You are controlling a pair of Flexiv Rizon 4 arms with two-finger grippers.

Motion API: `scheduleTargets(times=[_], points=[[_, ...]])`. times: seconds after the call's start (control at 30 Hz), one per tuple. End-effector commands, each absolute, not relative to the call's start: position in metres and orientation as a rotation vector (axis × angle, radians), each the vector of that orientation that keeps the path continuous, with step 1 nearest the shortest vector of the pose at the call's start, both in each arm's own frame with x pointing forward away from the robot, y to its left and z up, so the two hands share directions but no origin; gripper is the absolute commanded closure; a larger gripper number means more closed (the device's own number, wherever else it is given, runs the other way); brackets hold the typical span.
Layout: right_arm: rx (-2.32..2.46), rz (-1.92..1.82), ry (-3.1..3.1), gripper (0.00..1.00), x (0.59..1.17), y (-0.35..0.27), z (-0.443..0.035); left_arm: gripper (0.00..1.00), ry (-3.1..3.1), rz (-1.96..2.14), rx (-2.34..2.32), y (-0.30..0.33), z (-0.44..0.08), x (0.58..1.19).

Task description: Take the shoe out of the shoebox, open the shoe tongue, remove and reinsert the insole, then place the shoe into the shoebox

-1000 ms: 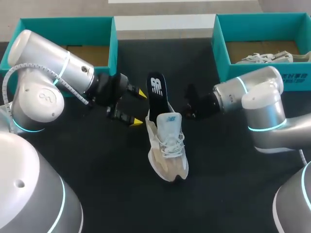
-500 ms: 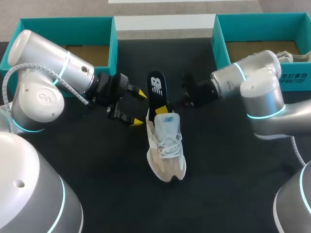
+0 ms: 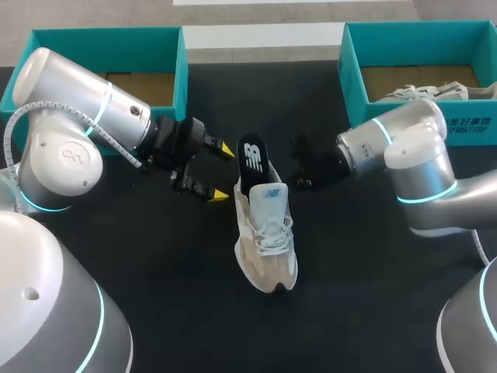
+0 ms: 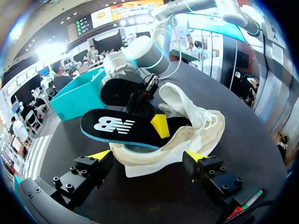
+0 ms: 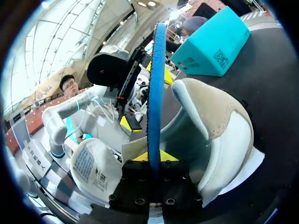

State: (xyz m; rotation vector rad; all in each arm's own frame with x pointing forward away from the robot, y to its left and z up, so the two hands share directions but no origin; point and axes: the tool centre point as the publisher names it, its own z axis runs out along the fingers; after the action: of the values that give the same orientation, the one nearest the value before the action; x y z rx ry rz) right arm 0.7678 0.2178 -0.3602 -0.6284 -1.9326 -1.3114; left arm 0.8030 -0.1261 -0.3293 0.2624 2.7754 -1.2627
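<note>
Insole (image 5: 155, 88) clamped in right hand (image 5: 152, 157), left hand (image 3: 223, 172) spread

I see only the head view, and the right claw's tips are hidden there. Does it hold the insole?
Observer: Yes. In the right wrist view the right claw is shut on the insole, which stands edge-on between its fingers.
Operator: Where on the insole does it grip?
Observer: The left wrist view shows one yellow fingertip on the printed face, right at the opening of the shoe.
Operator: And my other arm?
Observer: The left claw is open, both tips off to the left of the shoe's heel.
</note>
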Motion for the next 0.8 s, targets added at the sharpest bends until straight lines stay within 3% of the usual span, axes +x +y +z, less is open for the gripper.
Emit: scheduleTargets(times=[0.03,0.1,0.13,0.17,0.2,0.37,0.6,0.73,0.8], points=[[-0.648,-1.326,-1.935,1.00,0.757,0.219,-0.363,0.00,2.777,-1.260,0.263,-0.126,-0.329,0.803],[-0.643,-1.318,-1.952,1.00,0.760,0.219,-0.360,0.00,2.777,-1.260,0.263,-0.126,-0.329,0.803],[-0.637,-1.317,-1.965,0.95,0.763,0.219,-0.358,0.00,2.777,-1.260,0.263,-0.126,-0.329,0.803],[-0.633,-1.321,-1.978,0.79,0.765,0.219,-0.355,0.00,2.777,-1.260,0.263,-0.126,-0.329,0.803],[-0.622,-1.322,-1.989,0.72,0.768,0.219,-0.352,0.00,2.777,-1.260,0.263,-0.126,-0.329,0.803],[-0.587,-1.320,-2.042,0.70,0.781,0.220,-0.339,0.00,2.777,-1.260,0.263,-0.126,-0.329,0.803],[-0.537,-1.311,-2.078,0.73,0.800,0.223,-0.331,0.00,2.777,-1.260,0.263,-0.126,-0.329,0.803],[-0.534,-1.279,-2.063,1.00,0.801,0.223,-0.337,0.00,2.777,-1.260,0.263,-0.126,-0.329,0.803],[-0.547,-1.250,-2.050,1.00,0.797,0.223,-0.341,0.00,2.777,-1.260,0.263,-0.126,-0.329,0.803]])
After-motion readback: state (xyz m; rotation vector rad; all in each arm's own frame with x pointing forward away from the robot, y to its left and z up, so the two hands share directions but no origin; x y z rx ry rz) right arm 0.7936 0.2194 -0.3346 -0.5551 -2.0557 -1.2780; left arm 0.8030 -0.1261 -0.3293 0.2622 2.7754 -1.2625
